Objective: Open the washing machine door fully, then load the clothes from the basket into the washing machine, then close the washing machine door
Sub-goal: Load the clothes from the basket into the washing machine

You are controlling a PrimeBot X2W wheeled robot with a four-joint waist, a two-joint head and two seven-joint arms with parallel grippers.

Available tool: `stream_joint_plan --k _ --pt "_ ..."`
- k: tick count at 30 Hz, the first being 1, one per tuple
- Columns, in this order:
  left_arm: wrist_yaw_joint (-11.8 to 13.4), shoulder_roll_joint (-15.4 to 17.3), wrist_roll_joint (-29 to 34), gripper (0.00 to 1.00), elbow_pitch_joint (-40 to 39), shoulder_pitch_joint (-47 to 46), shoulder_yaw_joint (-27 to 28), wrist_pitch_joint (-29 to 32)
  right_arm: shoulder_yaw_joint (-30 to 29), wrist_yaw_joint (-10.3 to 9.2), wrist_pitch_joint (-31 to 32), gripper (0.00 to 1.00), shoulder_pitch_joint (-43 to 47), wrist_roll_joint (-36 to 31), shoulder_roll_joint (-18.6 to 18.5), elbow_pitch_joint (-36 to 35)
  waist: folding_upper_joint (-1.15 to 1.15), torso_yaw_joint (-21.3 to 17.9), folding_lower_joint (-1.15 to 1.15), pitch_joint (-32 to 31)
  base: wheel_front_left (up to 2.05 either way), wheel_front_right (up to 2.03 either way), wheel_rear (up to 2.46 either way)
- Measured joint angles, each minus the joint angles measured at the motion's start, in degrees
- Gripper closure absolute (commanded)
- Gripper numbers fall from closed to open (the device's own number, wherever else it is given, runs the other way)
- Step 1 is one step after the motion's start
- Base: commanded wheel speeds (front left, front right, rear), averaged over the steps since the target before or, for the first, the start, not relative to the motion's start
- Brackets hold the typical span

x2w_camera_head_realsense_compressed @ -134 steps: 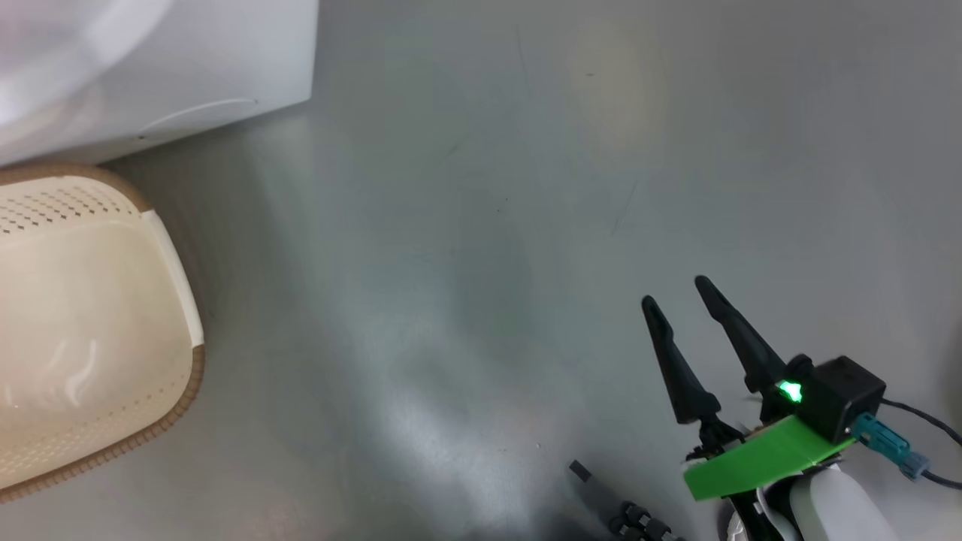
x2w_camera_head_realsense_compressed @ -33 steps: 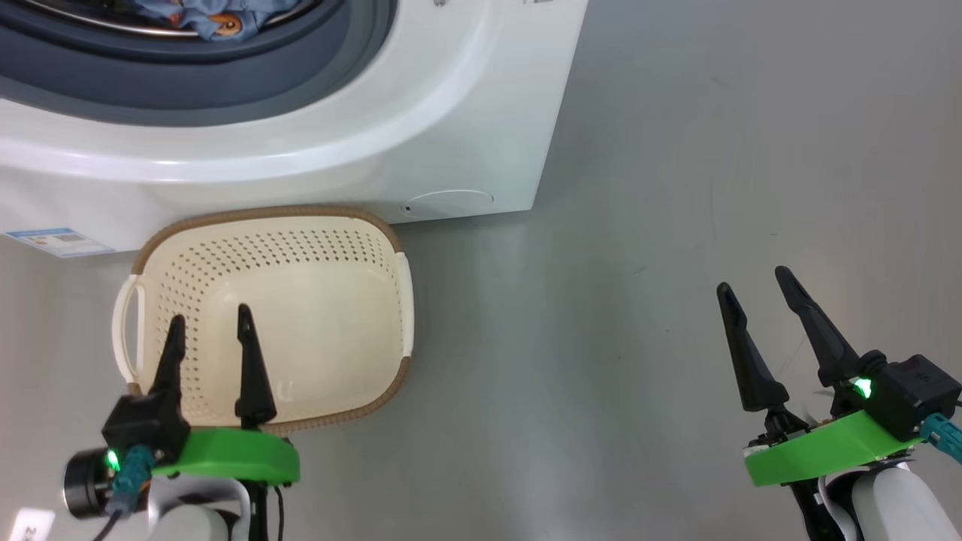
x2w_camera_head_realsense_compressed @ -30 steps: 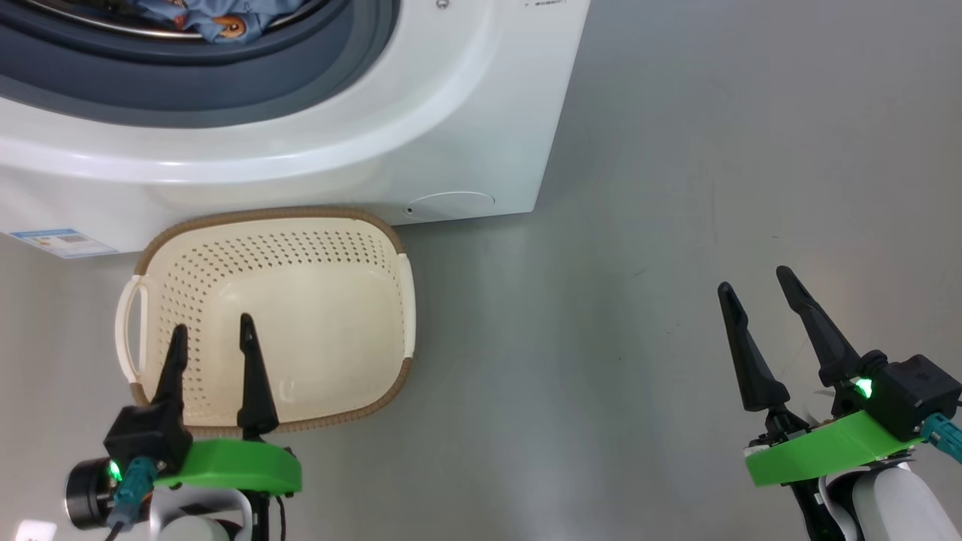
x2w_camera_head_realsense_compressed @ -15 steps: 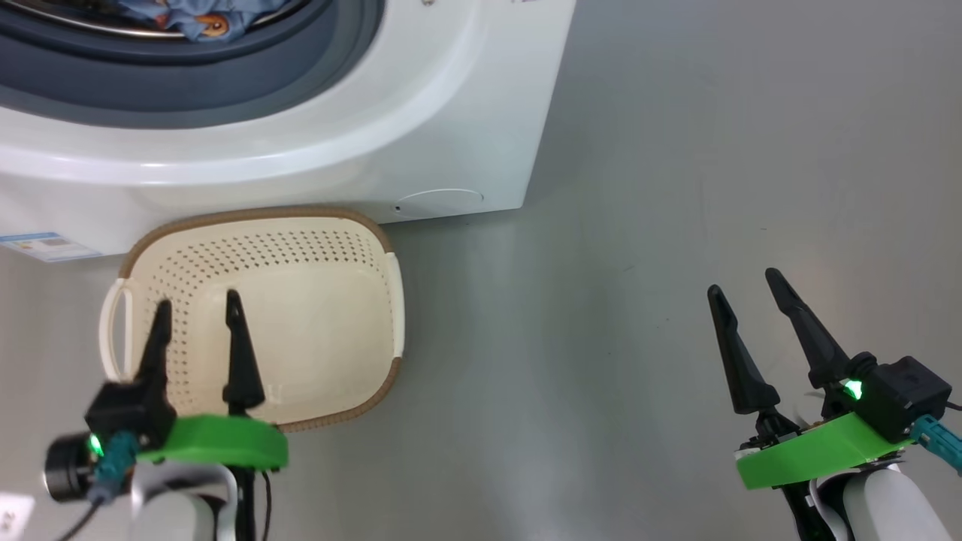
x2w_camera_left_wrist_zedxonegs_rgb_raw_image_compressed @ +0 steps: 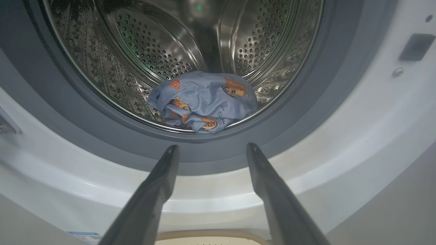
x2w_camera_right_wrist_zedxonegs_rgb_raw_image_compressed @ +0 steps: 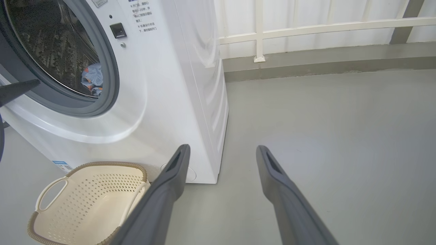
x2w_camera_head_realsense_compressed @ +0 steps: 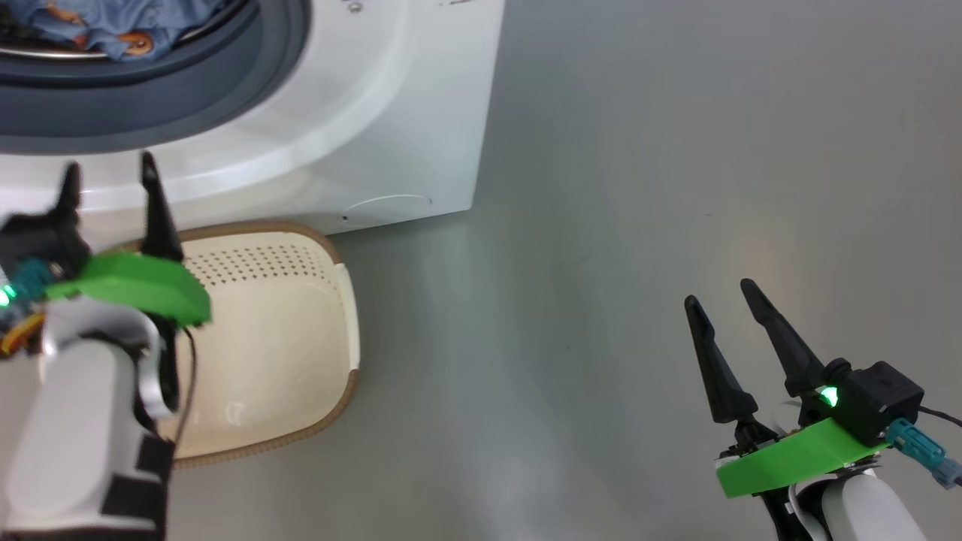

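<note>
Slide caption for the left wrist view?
Open left hand faces the washing machine drum, blue printed clothes at its front lip.

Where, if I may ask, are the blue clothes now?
In the left wrist view, the clothes lie low in the steel drum, just behind the grey gasket.

1 washing machine (x2w_camera_right_wrist_zedxonegs_rgb_raw_image_compressed: 163, 85), 1 basket (x2w_camera_right_wrist_zedxonegs_rgb_raw_image_compressed: 102, 185), 2 pincers: left pincer (x2w_camera_head_realsense_compressed: 109, 164), right pincer (x2w_camera_head_realsense_compressed: 718, 292). 1 blue bundle of clothes (x2w_camera_left_wrist_zedxonegs_rgb_raw_image_compressed: 204, 100), possibly two pieces, folds hide it.

Left gripper (x2w_camera_head_realsense_compressed: 109, 164) held high, spread wide and empty, right gripper (x2w_camera_head_realsense_compressed: 718, 292) also high, likewise spread and empty
</note>
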Motion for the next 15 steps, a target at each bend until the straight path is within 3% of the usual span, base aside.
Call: stream_joint_plan --k 15 --pt "-0.46 7.0 0.36 0.0 25.74 -23.63 2.33 -0.79 1.97 0.0 0.0 0.0 0.38 0.68 -1.8 0.8 0.0 -7.1 0.0 2.35 0.0 0.0 0.0"
